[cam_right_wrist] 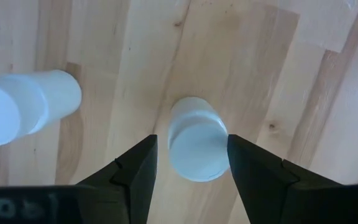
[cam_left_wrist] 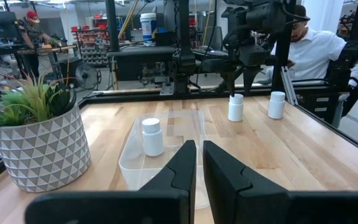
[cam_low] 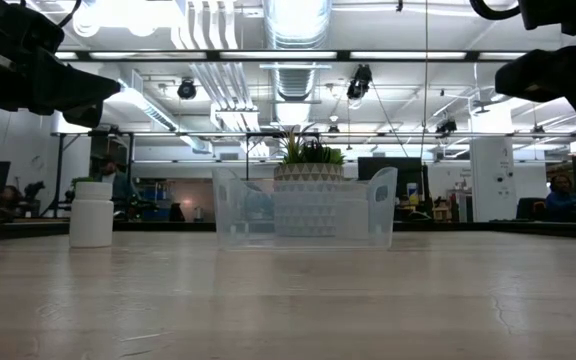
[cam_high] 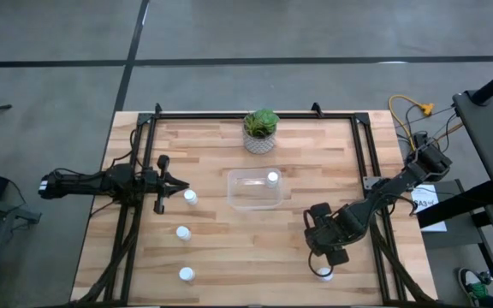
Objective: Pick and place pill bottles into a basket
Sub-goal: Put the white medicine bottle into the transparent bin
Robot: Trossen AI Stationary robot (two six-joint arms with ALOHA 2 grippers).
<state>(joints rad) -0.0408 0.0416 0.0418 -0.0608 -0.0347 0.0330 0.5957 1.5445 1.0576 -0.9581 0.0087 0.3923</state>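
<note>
1. Table: pale wood planks, visible grain and knots, dark metal frame round the edges.
2. Left arm, at 9 o'clock on the table, is held raised and points toward centre. Left gripper: the two dark fingers pressed together, holding nothing; a pill bottle stands on the table well below its tip.
3. Right arm reaches in from 3 o'clock, bent down toward 5 o'clock. Right gripper: jaws spread apart, pointing down, one dark finger either side of a white bottle. A narrow gap shows on each side of the cap; no clamp seen. A second bottle stands near it on bare wood.
4. Plant pot: white with grey triangle pattern, spiky green leaves, at 12 o'clock, just beyond the basket.
5. Basket: clear plastic, rectangular, rounded corners, low walls, at table centre. One bottle stands upright inside, in the corner toward 1 o'clock.
6. Pill bottles: tiny white cylinders, round white caps, smooth, all upright. Two more toward 7 o'clock, one nearer centre, one close to the near edge. Another shows under the right gripper.
</note>
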